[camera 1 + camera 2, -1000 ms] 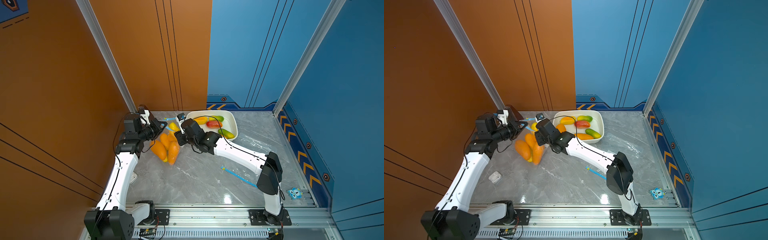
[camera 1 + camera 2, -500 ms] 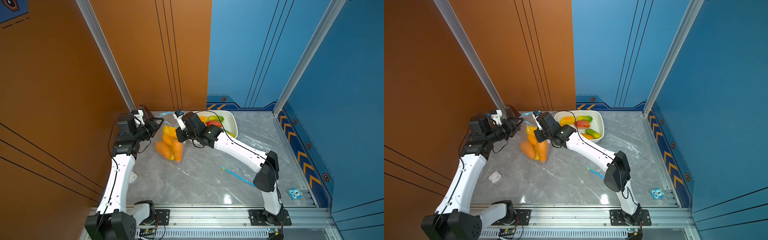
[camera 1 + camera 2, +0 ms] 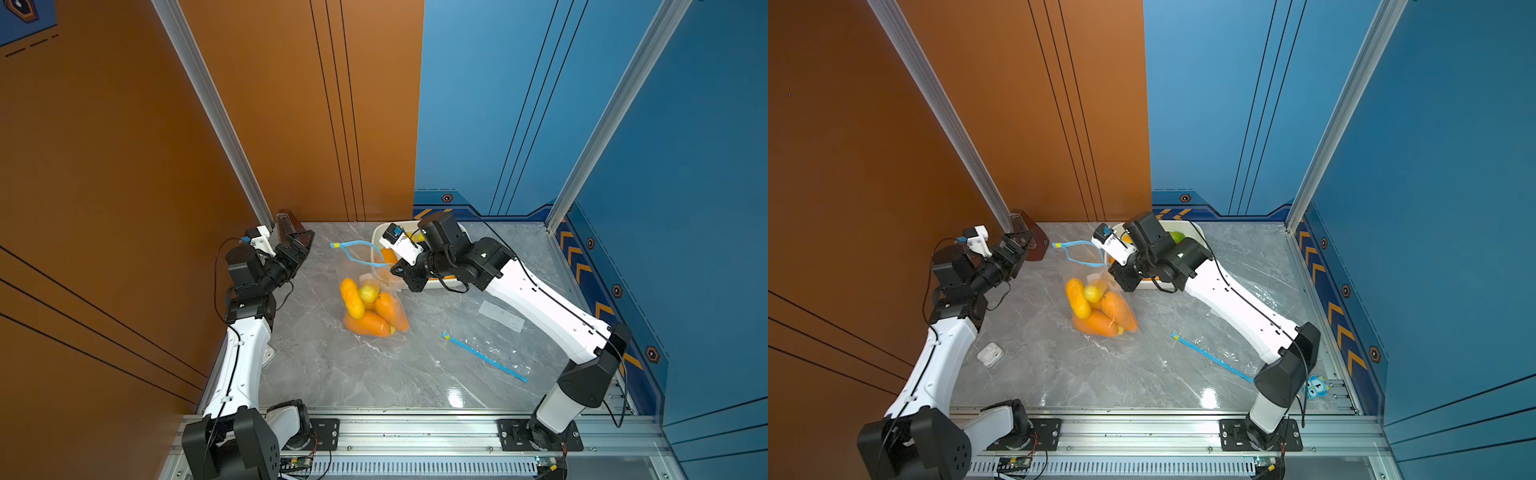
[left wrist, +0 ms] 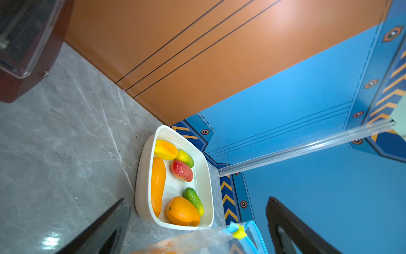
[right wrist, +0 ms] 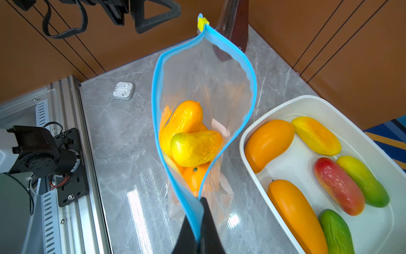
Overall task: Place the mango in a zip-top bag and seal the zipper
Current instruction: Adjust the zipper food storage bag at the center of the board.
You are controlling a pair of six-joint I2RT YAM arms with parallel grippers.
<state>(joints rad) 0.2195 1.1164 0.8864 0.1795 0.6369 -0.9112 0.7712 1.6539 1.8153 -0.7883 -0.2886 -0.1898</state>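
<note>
I'm pinching the floppy, mango-laden zip-top bag (image 5: pixel 206 83) by its likely stiffer zipper rim (image 5: pixel 155 99) with the right gripper (image 5: pixel 198 222), left gripper (image 3: pixel 304 242) gaping near the bag.

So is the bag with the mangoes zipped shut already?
No, the bag gapes wide open: its blue zipper rim forms a loop, with the mangoes showing inside.

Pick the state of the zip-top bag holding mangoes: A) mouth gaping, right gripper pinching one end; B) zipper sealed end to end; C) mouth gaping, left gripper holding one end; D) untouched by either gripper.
A: zipper spread wide above the mangoes, right gripper shut on its end; left gripper open, clear of the zip-top bag.
</note>
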